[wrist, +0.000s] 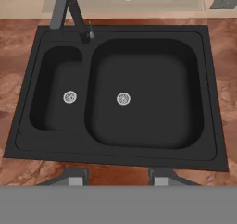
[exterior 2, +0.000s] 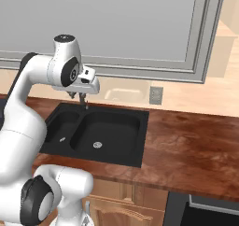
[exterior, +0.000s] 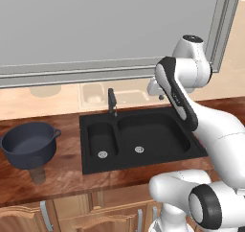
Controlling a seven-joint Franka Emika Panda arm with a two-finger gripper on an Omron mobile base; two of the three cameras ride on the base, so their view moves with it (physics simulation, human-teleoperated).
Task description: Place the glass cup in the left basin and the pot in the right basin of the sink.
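Left base view has the pot [exterior: 29, 144] on the table [exterior: 62, 176] left of the sink [exterior: 143, 160], the glass cup [exterior: 38, 174] just before it, both basins bare, while the pincer [wrist: 118, 176] hangs above, half-spread, holding nothing.

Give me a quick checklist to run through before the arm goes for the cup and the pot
1. Both basins free: left basin and right basin hold nothing, ok.
2. Gripper free: fingers apart, nothing between them, ok.
3. Pot located: on the counter left of the sink, ok.
4. Glass cup located: standing in front of the pot, ok.
5. Gripper near either item: above the sink, not ok.
6. Faucet clear of the basins: ok.
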